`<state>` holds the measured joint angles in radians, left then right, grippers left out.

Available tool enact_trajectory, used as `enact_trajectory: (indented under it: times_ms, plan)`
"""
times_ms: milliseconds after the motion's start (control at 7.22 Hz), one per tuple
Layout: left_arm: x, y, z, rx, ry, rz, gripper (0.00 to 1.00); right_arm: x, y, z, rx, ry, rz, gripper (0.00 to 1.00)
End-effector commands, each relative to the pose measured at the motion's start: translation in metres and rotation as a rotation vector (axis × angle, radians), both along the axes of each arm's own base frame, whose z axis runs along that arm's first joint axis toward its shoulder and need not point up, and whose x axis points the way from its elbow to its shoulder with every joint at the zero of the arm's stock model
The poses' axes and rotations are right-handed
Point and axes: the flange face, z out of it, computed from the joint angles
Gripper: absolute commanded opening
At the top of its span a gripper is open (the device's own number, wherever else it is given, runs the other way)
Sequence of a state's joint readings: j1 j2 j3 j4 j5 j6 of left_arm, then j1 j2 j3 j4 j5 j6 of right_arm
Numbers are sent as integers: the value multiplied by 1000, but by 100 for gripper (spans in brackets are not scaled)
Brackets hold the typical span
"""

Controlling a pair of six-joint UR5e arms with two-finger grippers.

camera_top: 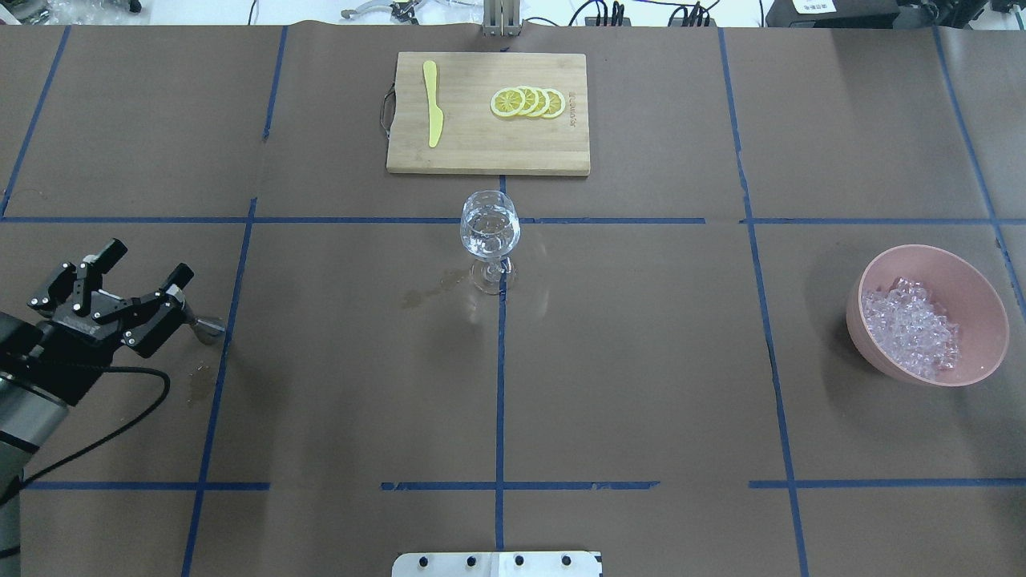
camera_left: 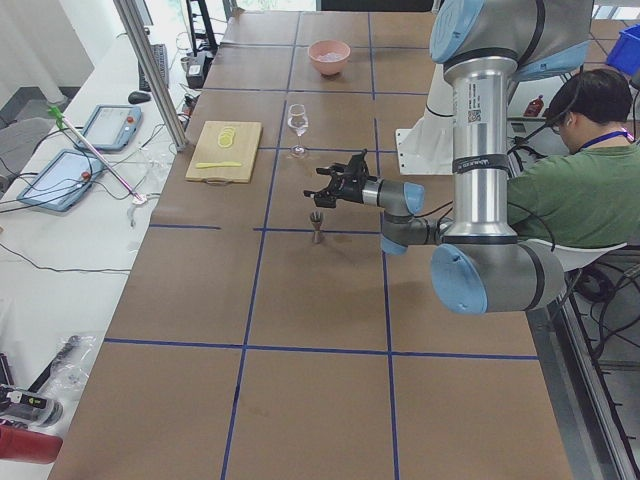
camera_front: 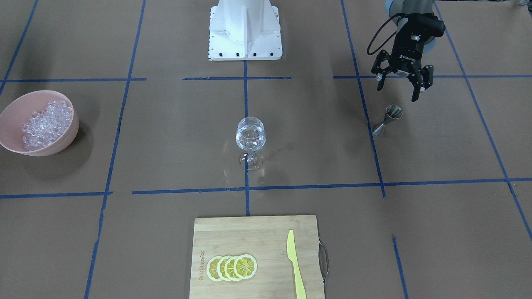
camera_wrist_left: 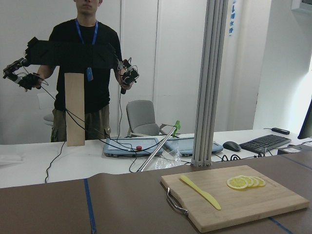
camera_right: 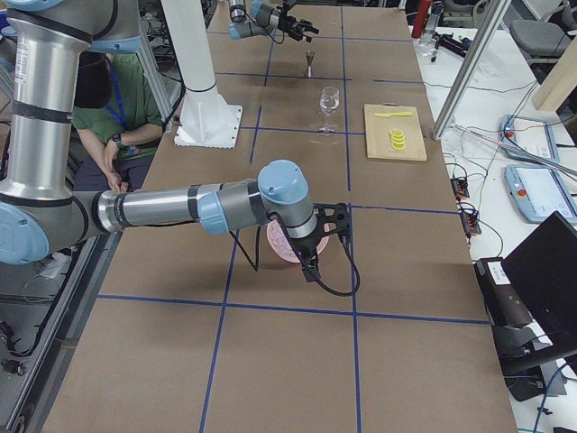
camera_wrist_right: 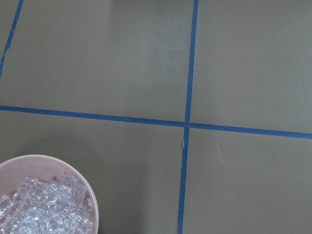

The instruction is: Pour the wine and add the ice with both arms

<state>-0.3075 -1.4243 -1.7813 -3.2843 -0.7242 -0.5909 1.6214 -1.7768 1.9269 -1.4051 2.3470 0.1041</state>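
A stemmed wine glass (camera_front: 250,137) (camera_top: 490,232) stands upright at the table's middle; something clear glints in its bowl, and I cannot tell wine from ice there. The ice (camera_front: 45,124) (camera_top: 910,328) (camera_wrist_right: 44,209) fills a pink bowl (camera_front: 62,141) (camera_top: 990,320). My left gripper (camera_front: 401,83) (camera_top: 148,263) hangs open and empty just above a small steel jigger (camera_front: 387,120) (camera_top: 207,327), which stands upright. The right gripper (camera_right: 335,221) appears only in the exterior right view, raised in front of the bowl; it is open and empty.
A wooden cutting board (camera_front: 249,232) (camera_top: 481,152) with lemon slices (camera_front: 232,267) and a yellow knife (camera_front: 296,265) lies beyond the glass. A wet stain (camera_top: 425,292) marks the paper beside the glass. A person (camera_left: 575,190) sits behind the robot's base (camera_front: 245,29).
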Motion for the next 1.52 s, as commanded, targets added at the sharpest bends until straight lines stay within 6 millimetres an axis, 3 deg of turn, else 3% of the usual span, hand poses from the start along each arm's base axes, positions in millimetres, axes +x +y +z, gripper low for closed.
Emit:
enact_trajectory:
  times_ms: [0,415,554,692,831,969,1108,1385]
  plan:
    - [-61,-62,4,52,-207,114,99,0,-1,-1,2,0,0,100]
    - [-172,-153,12,-73,-512,292,100,0,0,1,-3,0,0,100]
    - [-199,-166,22,-160,-560,283,100,0,1,3,-6,0,0,100]
    - [-212,-178,31,-214,-670,288,100,0,1,4,-8,0,-1,100]
    - [-239,-201,24,-203,-820,264,100,0,1,5,-9,0,-2,100]
    - [-285,-208,32,-301,-826,279,100,0,1,7,-12,0,-2,100]
    - [-317,-209,55,-422,-812,297,100,0,1,7,-12,0,-2,100]
    - [-328,-216,108,-760,-795,420,100,0,4,8,-16,0,-1,100]
